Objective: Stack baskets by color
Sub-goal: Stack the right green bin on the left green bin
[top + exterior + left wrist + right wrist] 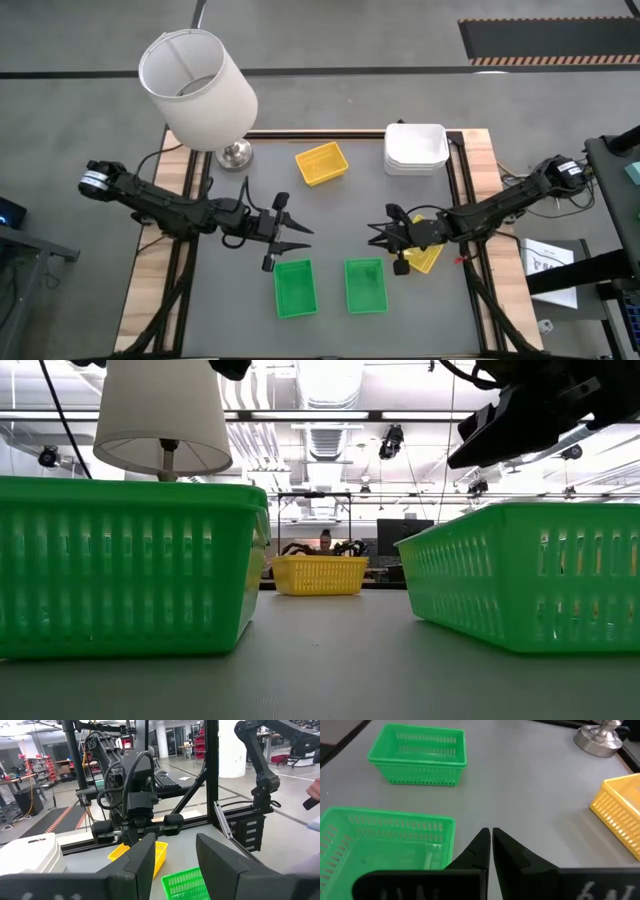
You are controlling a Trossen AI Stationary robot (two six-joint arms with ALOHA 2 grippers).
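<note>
Two green baskets (294, 287) (365, 284) stand side by side near the table's front edge. One yellow basket (321, 163) sits at the far middle, and another yellow basket (427, 257) lies partly hidden under my right arm. White baskets (416, 148) are stacked at the far right. My left gripper (300, 238) hovers open and level above the left green basket's far end, holding nothing. My right gripper (491, 840) is shut and empty. It tips downward above the table just beyond the right green basket (375, 845).
A white lampshade on a metal base (198, 90) stands at the table's far left corner. Bare grey tabletop (340, 215) lies between the two grippers and the far yellow basket. Papers (548, 262) lie off the table's right side.
</note>
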